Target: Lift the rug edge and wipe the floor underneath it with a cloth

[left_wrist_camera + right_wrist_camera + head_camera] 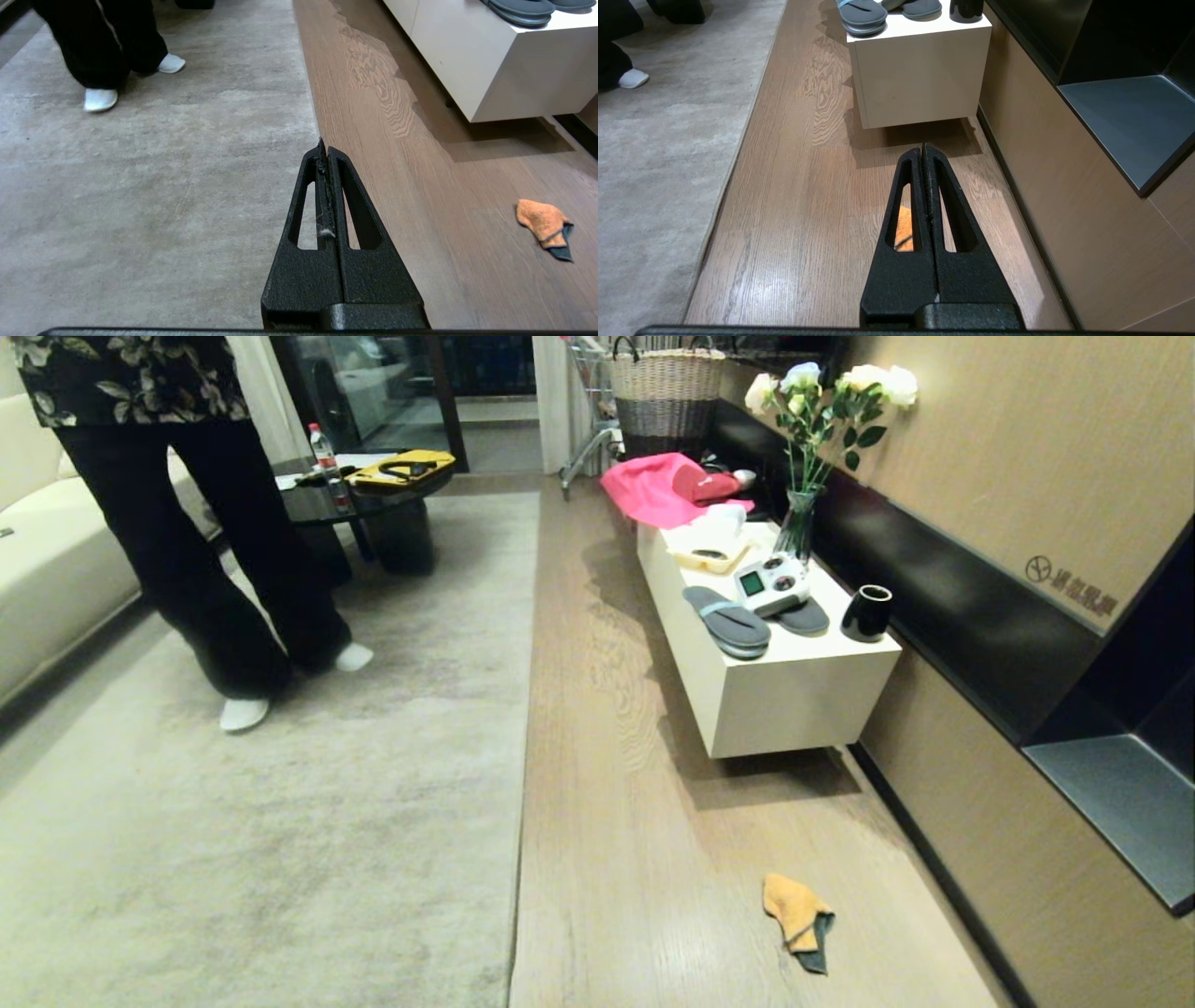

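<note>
While both arms hang idle, the cloth (797, 921) lies on the floor (616, 784) at lower right, well apart from the rug edge (523, 728) running up mid-frame. The right end effector (923, 148), fingers pressed together, is nearer the cloth; the left end effector (322, 142), likewise closed and empty, hangs over the rug edge.

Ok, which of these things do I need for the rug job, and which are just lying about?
For the job:
- rug edge, lying flat
- floor beside it
- cloth, loose on the planks
- left pincer and right pincer, both shut, empty

Lying about:
- slippers, black cup, flower vase on the white cabinet
- pink bag
- person standing on the rug
</note>
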